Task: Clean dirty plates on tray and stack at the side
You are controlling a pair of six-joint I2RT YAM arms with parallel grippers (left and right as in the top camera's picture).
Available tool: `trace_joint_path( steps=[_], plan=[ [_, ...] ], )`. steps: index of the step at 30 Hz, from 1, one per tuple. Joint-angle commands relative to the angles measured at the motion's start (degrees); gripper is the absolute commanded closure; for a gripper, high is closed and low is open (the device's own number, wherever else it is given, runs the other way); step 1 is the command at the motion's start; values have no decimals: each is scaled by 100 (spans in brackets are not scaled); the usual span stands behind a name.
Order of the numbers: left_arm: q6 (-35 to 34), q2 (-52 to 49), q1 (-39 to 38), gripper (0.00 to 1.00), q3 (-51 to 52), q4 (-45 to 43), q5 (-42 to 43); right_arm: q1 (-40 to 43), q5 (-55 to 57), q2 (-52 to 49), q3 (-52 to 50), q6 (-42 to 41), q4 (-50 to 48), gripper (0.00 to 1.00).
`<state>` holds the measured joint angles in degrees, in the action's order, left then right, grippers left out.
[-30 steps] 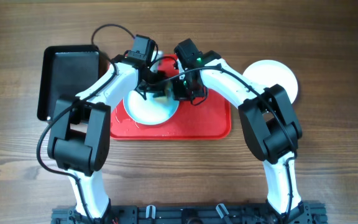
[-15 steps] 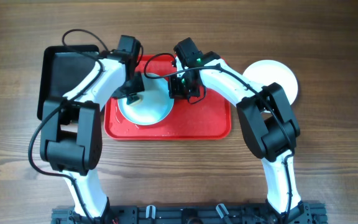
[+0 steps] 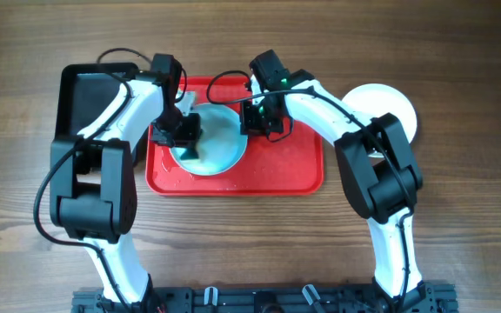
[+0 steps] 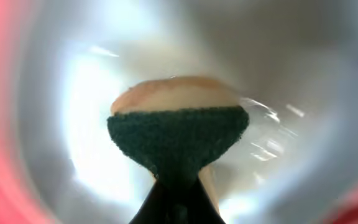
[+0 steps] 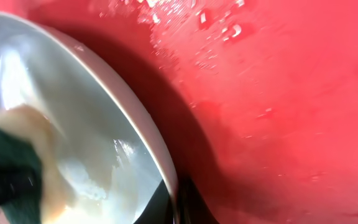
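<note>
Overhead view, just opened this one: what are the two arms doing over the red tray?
The left gripper presses a sponge, pinched in its jaws, against the inside of a plate on the red tray. The right gripper grips that plate's rim, apparently steadying it with that edge raised. A second plate lies off the tray, to its right; a black tray sits left.

- From my seat this reads as a robot lab bench: a plain wood-grain table (image 3: 24, 261) fills the overhead view.
- A left arm (image 3: 103, 191) and a right arm (image 3: 381, 174), white and black, rise from a black rail (image 3: 259, 300) at 6 o'clock.
- Staged props: red tray (image 3: 294, 174) at centre, black tray (image 3: 81, 96) at 10 o'clock, white plate (image 3: 398, 104) at 2 o'clock.
</note>
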<state>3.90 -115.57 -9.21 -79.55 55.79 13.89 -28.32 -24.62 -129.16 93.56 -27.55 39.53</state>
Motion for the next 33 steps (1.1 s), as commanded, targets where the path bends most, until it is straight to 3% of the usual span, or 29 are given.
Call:
trace_joint_path(
  steps=[1,7,9,15,18,25,33],
  plan=[
    [1093,-155,-251,96,144,-55,1567,107,219,-234,-31,-98,-50,96],
    [1014,-155,-391,96,144,-614,1563,107,216,-234,-31,-94,-44,96],
    [702,-155,-389,96,144,-942,1491,107,201,-234,-31,-94,-28,96],
    [-562,-155,-376,96,144,-1991,35,107,201,-234,-31,-90,0,96],
    [-1008,-155,-376,96,144,-2253,-1165,107,201,-234,-31,-90,0,96],
    [-1917,-155,-376,96,144,-1792,-3947,107,203,-234,-31,-90,-4,96],
    [-1978,-155,-382,96,144,-966,-4350,107,203,-234,-31,-90,-4,96]
  ],
)
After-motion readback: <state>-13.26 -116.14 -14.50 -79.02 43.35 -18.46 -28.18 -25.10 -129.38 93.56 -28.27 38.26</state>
